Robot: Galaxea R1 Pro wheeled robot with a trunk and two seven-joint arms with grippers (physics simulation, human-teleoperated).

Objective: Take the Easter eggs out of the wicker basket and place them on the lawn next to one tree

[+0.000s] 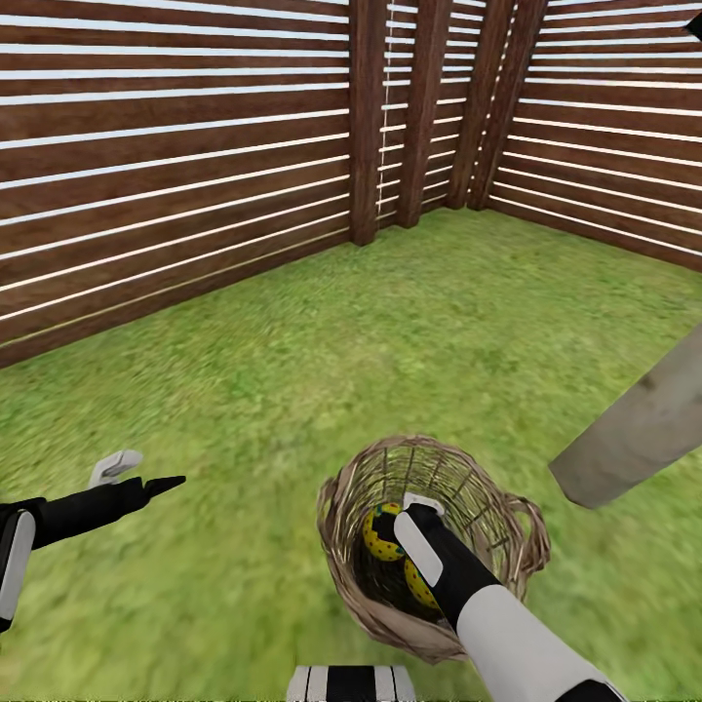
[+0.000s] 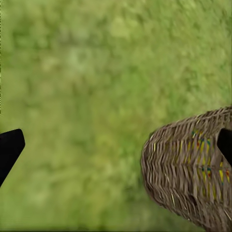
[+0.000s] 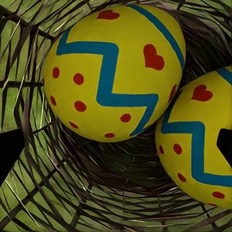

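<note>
- The right gripper [image 1: 421, 509] is inside the basket [image 1: 343, 575], jaws spread, holding nothing; two eggs lie just ahead.
- It should straddle the nearer egg [image 3: 200, 140], then close gently.
- The left gripper [image 1: 141, 473] hovers spread over the lawn [image 1: 292, 370].
- The trunk [image 1: 639, 429] stands near.

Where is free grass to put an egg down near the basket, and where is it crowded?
Bare green lawn lies open between the brown woven wicker basket and the slatted wooden fence, and toward the grey-beige trunk. Crowded: inside the basket, with yellow zigzag-painted eggs and the right gripper.
</note>
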